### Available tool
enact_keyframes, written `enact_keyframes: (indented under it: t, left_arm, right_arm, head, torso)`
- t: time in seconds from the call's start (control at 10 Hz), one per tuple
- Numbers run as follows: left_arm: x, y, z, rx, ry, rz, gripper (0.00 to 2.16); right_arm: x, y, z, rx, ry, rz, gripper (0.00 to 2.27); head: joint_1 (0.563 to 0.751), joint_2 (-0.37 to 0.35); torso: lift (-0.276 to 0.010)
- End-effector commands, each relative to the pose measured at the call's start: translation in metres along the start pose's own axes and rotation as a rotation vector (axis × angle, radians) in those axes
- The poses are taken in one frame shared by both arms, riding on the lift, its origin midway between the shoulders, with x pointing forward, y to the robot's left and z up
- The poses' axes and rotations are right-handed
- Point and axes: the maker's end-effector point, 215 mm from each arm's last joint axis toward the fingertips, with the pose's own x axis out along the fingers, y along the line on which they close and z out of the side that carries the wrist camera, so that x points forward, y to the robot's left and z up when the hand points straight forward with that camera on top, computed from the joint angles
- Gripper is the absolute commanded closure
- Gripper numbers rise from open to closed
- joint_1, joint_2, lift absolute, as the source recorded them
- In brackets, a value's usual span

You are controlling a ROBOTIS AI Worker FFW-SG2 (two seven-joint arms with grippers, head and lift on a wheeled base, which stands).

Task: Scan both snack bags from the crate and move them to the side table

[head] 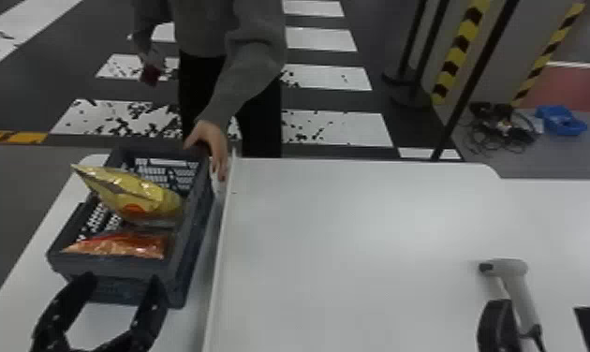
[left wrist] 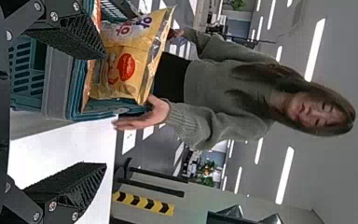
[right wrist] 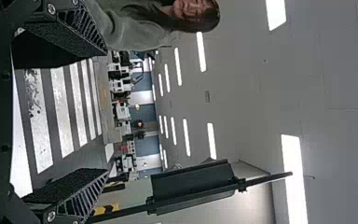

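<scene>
Beyond the left gripper [head: 120,280], fingers spread, yellow snack bag [head: 142,194], orange snack bag [head: 130,245], both in crate [head: 116,266]

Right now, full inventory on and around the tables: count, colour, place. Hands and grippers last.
crate: one, dark grey, on the left table section
yellow snack bag: one, yellow, in the crate, farther back
orange snack bag: one, orange-red, in the crate's near end
scanner: one, light grey, on the right section
table sections: two, white, either side of a thin raised edge
striped strips: two, yellow and black, beyond the table, right
tub: one, blue, on the floor, far right
person's hand: one, bare, at the crate's far right corner
left gripper: one, black, open, at the crate's near end
right gripper: one, black, open, by the scanner
</scene>
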Motion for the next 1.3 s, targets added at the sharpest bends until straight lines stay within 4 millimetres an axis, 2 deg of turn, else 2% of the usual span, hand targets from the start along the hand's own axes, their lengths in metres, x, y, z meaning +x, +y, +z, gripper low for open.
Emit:
enact_keyframes:
  t: [0.0,0.3,0.7,1.2]
  left_arm:
    - [0.000,0.001,0.001,0.000,-0.005,0.003,0.19]
    - [-0.001,0.004,0.008,-0.001,-0.033,0.011,0.19]
    - [0.003,0.025,0.029,0.023,-0.066,0.062,0.18]
    - [0.032,0.066,0.058,-0.019,-0.054,0.125,0.19]
  right_arm:
    - [0.000,0.000,0.001,0.000,-0.002,0.001,0.10]
    - [0.000,0.001,0.001,-0.002,-0.003,0.004,0.10]
    - [-0.001,0.001,0.003,-0.002,-0.011,0.004,0.10]
    - [-0.004,0.009,0.006,-0.003,-0.018,0.028,0.10]
  head:
    - [0.695,-0.080]
    - [0.695,-0.076]
    - [0.695,-0.049]
    - [0.695,0.026]
  torso:
    - [-0.095]
    - [-0.095]
    - [-0.095]
    - [-0.095]
